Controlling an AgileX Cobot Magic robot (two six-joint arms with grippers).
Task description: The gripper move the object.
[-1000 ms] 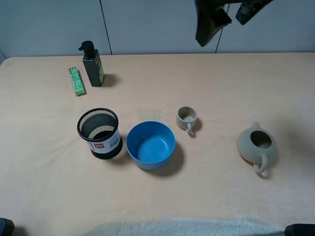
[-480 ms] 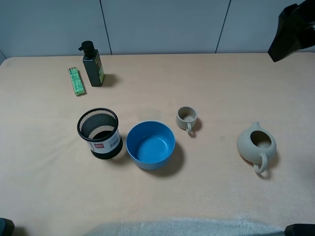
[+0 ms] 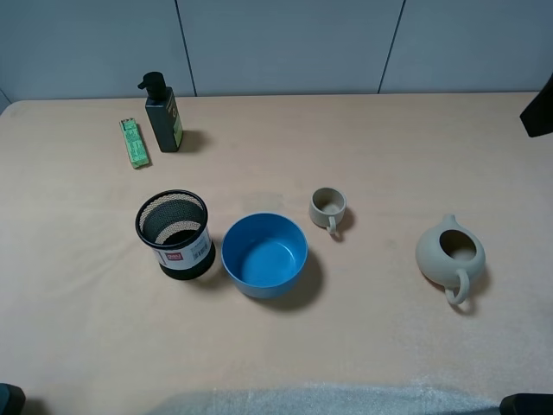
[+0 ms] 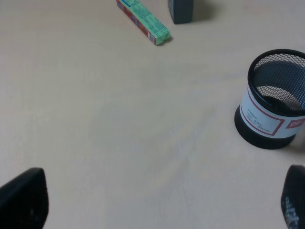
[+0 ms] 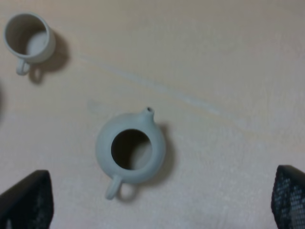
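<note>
The black wire-mesh pen cup (image 3: 175,233) with a white-and-red label stands upright left of centre, just left of the blue bowl (image 3: 264,255). In the left wrist view the cup (image 4: 275,112) is ahead and off to one side of my left gripper (image 4: 159,205), which is open, empty and well clear of it. My right gripper (image 5: 157,200) is open and empty, high above the teapot (image 5: 131,150). Only a dark piece of the right arm (image 3: 541,112) shows at the right edge of the exterior view.
A small beige mug (image 3: 328,207) stands right of the bowl and a grey-green teapot (image 3: 451,253) further right. A dark pump bottle (image 3: 162,114) and a green box (image 3: 134,143) are at the back left. The grey wall runs behind the table's far edge.
The right arm has swung from the top middle of the exterior view to the right edge and is mostly out of frame. No object has moved.
</note>
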